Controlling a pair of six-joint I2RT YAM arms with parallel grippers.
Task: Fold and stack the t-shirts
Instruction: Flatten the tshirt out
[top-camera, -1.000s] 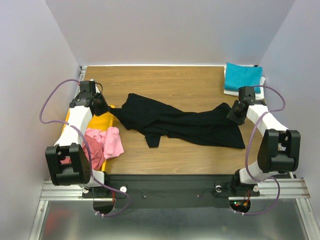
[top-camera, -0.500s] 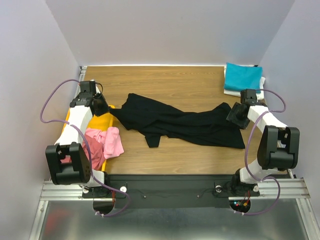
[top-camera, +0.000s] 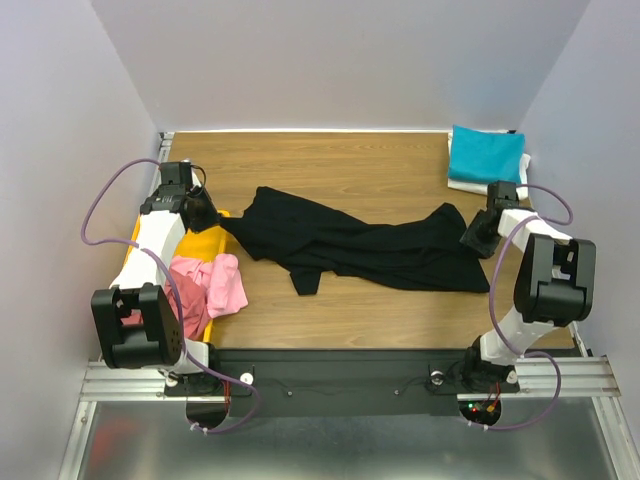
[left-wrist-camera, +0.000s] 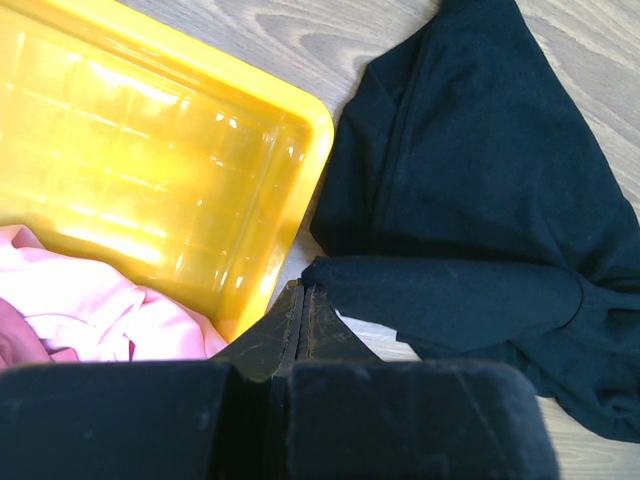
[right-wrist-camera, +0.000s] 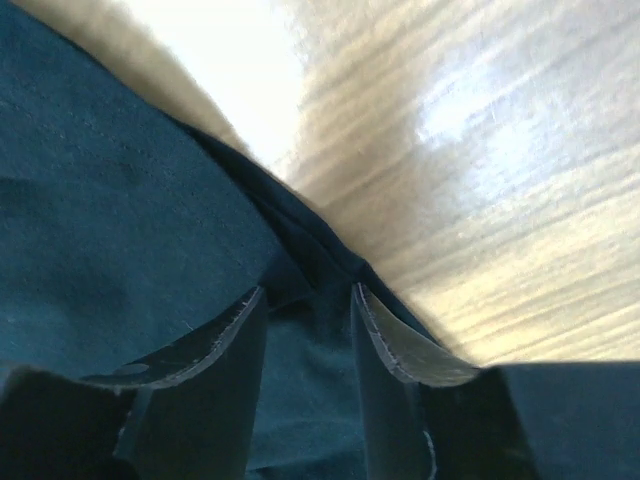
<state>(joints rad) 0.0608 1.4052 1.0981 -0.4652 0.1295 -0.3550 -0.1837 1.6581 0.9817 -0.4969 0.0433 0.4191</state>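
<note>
The black t-shirt (top-camera: 350, 245) lies crumpled across the middle of the wooden surface (top-camera: 340, 165), stretched between the two arms. The left arm reaches up along the left edge, its wrist bent inward, and the left hand (top-camera: 203, 213) points down over the far corner of the yellow tray (top-camera: 203, 243). Its fingers are pressed fully together with the shirt's corner right at their tips; whether cloth is pinched I cannot tell. The right arm folds forward, and the right hand (top-camera: 478, 238) dips onto the shirt's right end, fingers partly spread with a fold of black cloth between them. The pink t-shirt (top-camera: 225, 285) and dusty red t-shirt (top-camera: 185, 305) sit bunched in the tray. The teal t-shirt (top-camera: 485, 153) rests folded on the white t-shirt (top-camera: 462, 183) at the far right corner
</note>
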